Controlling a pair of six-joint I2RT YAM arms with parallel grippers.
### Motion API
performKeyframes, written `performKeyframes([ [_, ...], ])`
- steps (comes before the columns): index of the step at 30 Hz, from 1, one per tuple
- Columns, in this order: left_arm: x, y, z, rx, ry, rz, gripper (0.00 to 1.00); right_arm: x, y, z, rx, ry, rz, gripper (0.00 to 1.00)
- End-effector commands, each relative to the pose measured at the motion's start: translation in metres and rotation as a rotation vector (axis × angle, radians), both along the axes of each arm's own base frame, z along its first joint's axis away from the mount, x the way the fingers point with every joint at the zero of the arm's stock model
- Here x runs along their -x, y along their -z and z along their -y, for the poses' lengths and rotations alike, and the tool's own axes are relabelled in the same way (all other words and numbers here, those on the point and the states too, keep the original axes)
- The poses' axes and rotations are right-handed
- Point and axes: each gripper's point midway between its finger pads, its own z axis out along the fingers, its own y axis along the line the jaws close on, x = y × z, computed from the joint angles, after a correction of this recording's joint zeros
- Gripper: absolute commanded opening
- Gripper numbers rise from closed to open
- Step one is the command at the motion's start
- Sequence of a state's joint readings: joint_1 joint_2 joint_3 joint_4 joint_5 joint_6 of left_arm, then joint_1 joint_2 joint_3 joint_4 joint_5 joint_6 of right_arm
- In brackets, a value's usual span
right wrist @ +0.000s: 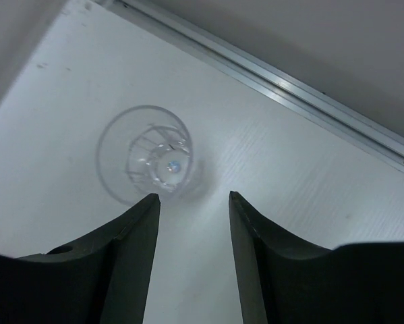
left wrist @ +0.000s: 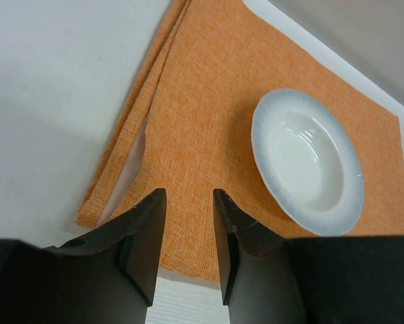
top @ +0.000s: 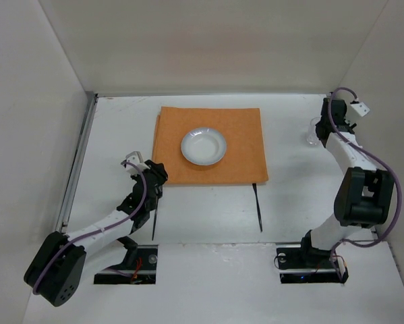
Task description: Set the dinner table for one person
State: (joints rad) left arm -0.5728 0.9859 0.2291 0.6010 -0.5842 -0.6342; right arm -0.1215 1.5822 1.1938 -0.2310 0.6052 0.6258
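Note:
The white dinner table (top: 202, 216) carries an orange cloth mat (top: 235, 145) with a white plate (top: 204, 146) on it. One black utensil (top: 257, 206) lies just off the mat's near right corner, another (top: 153, 224) beside my left arm. My left gripper (top: 157, 175) is open and empty over the mat's near left corner; its wrist view shows the gripper (left wrist: 188, 197), the mat (left wrist: 208, 101) and the plate (left wrist: 306, 162). A clear glass (top: 313, 133) stands far right. My right gripper (top: 325, 127) hovers open just beside it, and its wrist view shows the gripper (right wrist: 193, 197) with the glass (right wrist: 148, 162) ahead and left.
Metal rails run along the table's left edge (top: 80, 155) and along the wall by the glass (right wrist: 276, 81). White walls close in the left, back and right sides. The arm bases (top: 131, 260) sit at the near edge.

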Motion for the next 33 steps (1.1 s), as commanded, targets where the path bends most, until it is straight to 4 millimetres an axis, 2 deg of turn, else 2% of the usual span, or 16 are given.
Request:
performKeyframes([
  [1, -0.003, -0.015, -0.005, 0.026, -0.022, 0.051, 0.32, -0.007, -0.003, 0.011, -0.007, -0.006, -0.032, 0.51],
  [9, -0.005, -0.01, -0.004, 0.019, -0.02, 0.033, 0.33, -0.018, 0.024, 0.025, -0.066, -0.009, -0.063, 0.5],
  [18, -0.006, -0.008, -0.004, 0.018, -0.02, 0.026, 0.34, -0.04, 0.044, 0.02, -0.092, -0.051, -0.067, 0.49],
  [22, -0.006, -0.007, -0.004, 0.017, -0.022, 0.024, 0.34, -0.044, 0.059, 0.017, -0.12, -0.064, -0.087, 0.38],
  [24, -0.006, -0.007, -0.003, 0.018, -0.019, 0.025, 0.34, -0.044, 0.062, 0.019, -0.129, -0.055, -0.088, 0.27],
  [26, -0.006, -0.009, -0.003, 0.022, -0.017, 0.032, 0.34, -0.041, 0.054, 0.019, -0.126, -0.047, -0.068, 0.17],
  [27, -0.006, -0.008, -0.004, 0.02, -0.02, 0.031, 0.34, -0.04, 0.044, 0.018, -0.12, -0.047, -0.044, 0.14],
  [30, -0.006, -0.006, -0.002, 0.018, -0.016, 0.021, 0.34, -0.04, 0.0, 0.014, -0.087, -0.068, 0.043, 0.11],
  [31, -0.007, -0.006, -0.001, 0.019, -0.015, 0.023, 0.34, -0.041, -0.015, 0.008, -0.077, -0.09, 0.067, 0.11],
  [33, -0.007, -0.006, 0.0, 0.017, -0.013, 0.02, 0.34, -0.047, -0.042, -0.017, -0.058, -0.159, 0.11, 0.1],
])
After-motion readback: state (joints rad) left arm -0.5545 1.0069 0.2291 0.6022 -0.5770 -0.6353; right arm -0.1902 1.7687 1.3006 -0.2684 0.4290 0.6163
